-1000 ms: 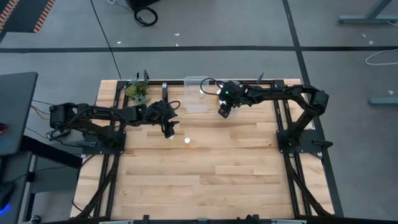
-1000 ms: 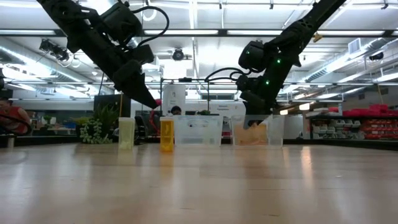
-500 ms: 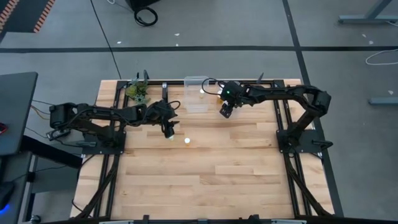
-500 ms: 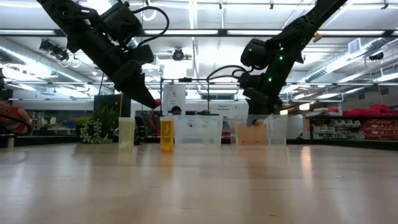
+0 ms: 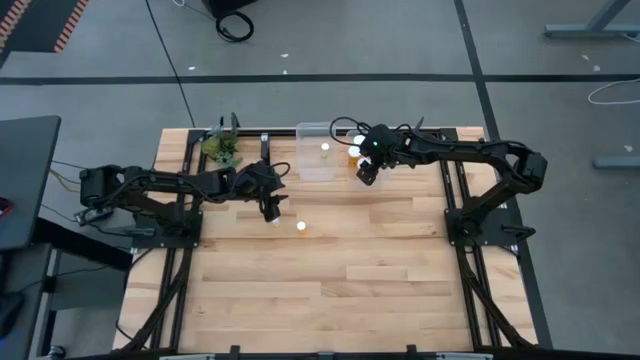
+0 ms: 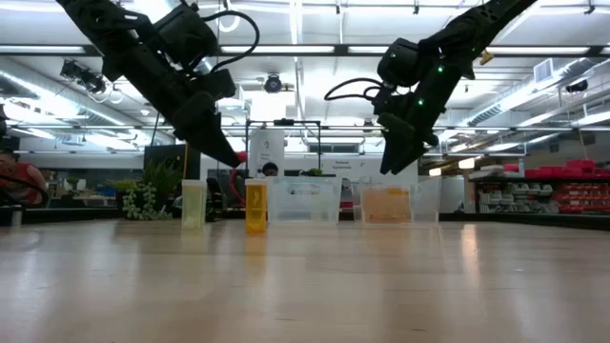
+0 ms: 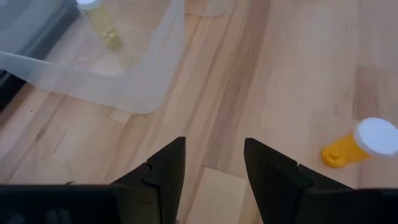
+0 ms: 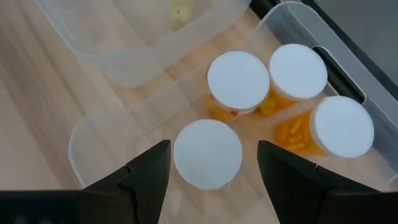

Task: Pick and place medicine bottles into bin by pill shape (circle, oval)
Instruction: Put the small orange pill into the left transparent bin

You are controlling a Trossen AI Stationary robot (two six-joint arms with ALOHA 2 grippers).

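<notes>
Two medicine bottles stand upright on the wood: an orange one (image 5: 301, 226) (image 7: 360, 146) (image 6: 255, 207) and a paler one (image 6: 193, 203) to its left. My left gripper (image 5: 272, 208) (image 7: 213, 155) hangs open above the table beside them, with nothing between its fingers. My right gripper (image 5: 368, 178) (image 8: 212, 152) is open and empty above the right clear bin (image 8: 93, 134), where several white-capped orange bottles (image 8: 238, 81) stand on the floor. A second clear bin (image 5: 316, 150) to its left holds one bottle (image 7: 99, 18).
A green plant sprig (image 5: 221, 148) sits at the far left corner of the table. Both bins stand along the far edge. The near half of the wooden table (image 5: 330, 290) shows bare boards.
My right gripper has risen out of the right bin and now hangs above its rim, fingers still open. The bottles in that bin stay where they stood. My left arm has kept still.
</notes>
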